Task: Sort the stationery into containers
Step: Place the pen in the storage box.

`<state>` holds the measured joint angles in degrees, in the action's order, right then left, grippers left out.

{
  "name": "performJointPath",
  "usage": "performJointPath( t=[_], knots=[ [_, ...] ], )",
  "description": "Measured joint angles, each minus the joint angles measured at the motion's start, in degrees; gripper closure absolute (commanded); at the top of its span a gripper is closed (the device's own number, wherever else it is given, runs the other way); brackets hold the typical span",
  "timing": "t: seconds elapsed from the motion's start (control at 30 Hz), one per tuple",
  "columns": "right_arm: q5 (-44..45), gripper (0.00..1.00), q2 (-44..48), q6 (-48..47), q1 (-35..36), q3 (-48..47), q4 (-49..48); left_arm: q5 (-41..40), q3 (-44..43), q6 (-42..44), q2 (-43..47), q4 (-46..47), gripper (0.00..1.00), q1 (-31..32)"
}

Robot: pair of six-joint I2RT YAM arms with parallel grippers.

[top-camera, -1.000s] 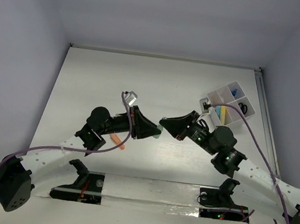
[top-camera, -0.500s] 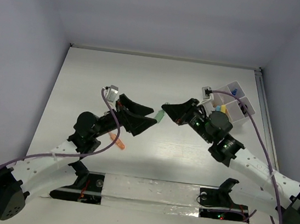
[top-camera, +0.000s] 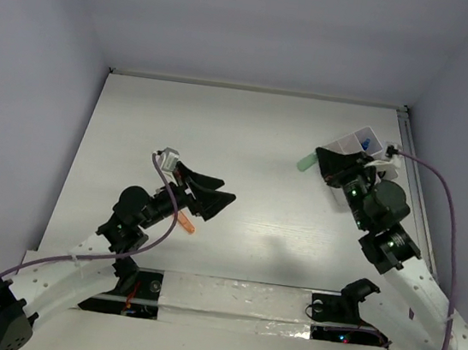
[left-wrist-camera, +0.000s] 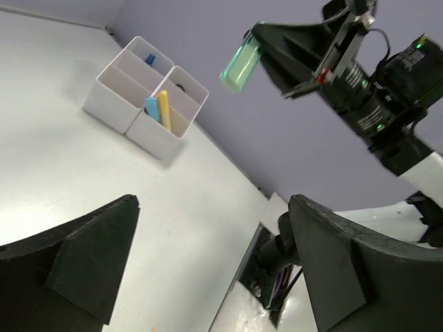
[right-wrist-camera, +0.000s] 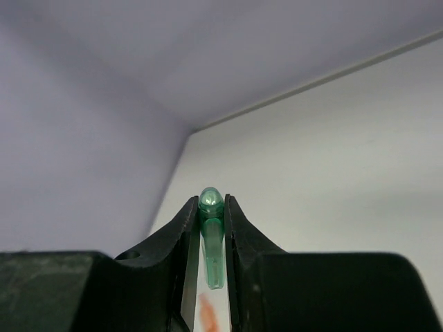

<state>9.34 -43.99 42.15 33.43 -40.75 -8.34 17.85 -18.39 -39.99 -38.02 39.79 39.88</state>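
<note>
My right gripper (top-camera: pixel 316 160) is shut on a translucent green cap (top-camera: pixel 305 162), held in the air just left of the white divided tray (top-camera: pixel 355 137). In the right wrist view the green cap (right-wrist-camera: pixel 212 238) sits upright between the fingers (right-wrist-camera: pixel 188 220). My left gripper (top-camera: pixel 217 190) stands open and holds nothing, above the table's middle left. An orange piece (top-camera: pixel 185 222) lies on the table below it. The left wrist view shows the tray (left-wrist-camera: pixel 111 93) with a yellow piece (left-wrist-camera: pixel 163 109) and blue pieces (left-wrist-camera: pixel 151 107) inside, and the green cap (left-wrist-camera: pixel 241 63) in the right gripper.
The right arm covers much of the tray in the top view; a blue item (top-camera: pixel 366 144) shows in a far compartment. Walls close the table at the back and both sides. The arm bases and mounting strip (top-camera: pixel 235 300) run along the near edge.
The left gripper opened, let go of the green cap and drew back to the left. The right gripper carried the cap rightwards and farther back, to beside the tray.
</note>
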Motion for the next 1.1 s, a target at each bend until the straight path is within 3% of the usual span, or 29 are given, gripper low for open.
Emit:
performJointPath(
  t=[0.03,0.13,0.3,0.53,0.73,1.1],
  knots=[
    [1.4,1.0,1.3,-0.9,-1.7,0.0,1.4,-0.2,0.3,0.5,1.0,-1.3,0.05,0.0],
    [7.2,1.0,3.5,-5.1,-6.2,-0.3,7.0,-1.1,1.0,2.1,4.1,-5.2,0.01,0.0],
    [17.1,1.0,-0.3,-12.6,-10.9,-3.1,13.3,-4.7,2.3,3.8,7.9,-9.9,0.01,2.1],
    [26.8,1.0,-8.3,-21.4,-19.0,-4.3,14.6,-9.2,3.9,6.2,9.8,-11.9,0.01,5.2],
    [31.5,1.0,-14.8,-29.5,-21.8,-5.1,9.1,-11.0,5.7,7.5,11.0,-12.2,0.01,6.3],
    [30.4,1.0,-27.6,-39.8,-22.9,-3.4,-6.8,-11.8,6.1,8.2,13.0,-11.8,0.01,6.9]
  ],
)
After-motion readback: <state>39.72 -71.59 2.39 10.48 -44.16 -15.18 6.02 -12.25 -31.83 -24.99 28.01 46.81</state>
